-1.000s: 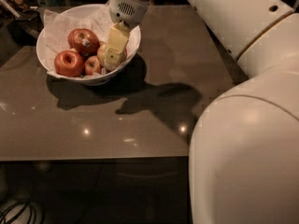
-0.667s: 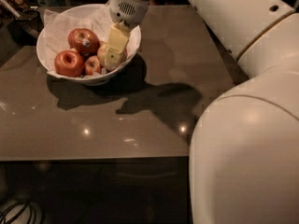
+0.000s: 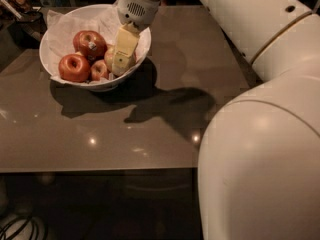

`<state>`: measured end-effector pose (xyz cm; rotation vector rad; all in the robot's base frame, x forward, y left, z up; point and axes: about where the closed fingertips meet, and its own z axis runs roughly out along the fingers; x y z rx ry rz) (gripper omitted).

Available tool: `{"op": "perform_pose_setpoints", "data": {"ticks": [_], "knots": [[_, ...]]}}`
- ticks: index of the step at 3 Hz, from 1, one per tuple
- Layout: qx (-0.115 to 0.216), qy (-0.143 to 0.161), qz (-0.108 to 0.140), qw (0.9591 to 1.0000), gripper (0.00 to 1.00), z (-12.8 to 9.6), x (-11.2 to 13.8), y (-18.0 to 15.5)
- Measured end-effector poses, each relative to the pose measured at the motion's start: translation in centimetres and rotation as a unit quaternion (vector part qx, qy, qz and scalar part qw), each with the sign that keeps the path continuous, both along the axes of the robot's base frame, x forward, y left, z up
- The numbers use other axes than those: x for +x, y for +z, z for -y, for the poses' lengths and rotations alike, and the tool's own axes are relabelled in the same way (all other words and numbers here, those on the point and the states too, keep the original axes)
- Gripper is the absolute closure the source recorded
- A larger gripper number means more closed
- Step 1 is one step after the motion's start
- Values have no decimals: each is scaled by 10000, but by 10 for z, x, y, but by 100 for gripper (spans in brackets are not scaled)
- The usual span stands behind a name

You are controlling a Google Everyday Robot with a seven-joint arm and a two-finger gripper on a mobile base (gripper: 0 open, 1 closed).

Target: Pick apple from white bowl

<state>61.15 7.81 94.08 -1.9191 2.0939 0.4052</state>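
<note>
Gripper (image 3: 120, 64) is hanging inside the right half of the white bowl (image 3: 137, 64), which is sitting near the far left corner of the brown table (image 3: 150, 134). The pale apple (image 3: 108, 57) is lying in the bowl right against the gripper, partly hidden by it, beside three red apples (image 3: 74, 67) on crinkled paper (image 3: 62, 26). Whether the claw is holding it, I cannot tell

One high view behind the arm (image 3: 260, 29), angled down over table (image 3: 150, 134), gripper (image 3: 120, 65) in white bowl (image 3: 102, 85)
</note>
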Motion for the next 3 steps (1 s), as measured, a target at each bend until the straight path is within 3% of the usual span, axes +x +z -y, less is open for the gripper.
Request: {"op": "perform_pose_setpoints", "data": {"ticks": [3], "knots": [[14, 35, -39, 10000, 16, -1, 4, -3]]}}
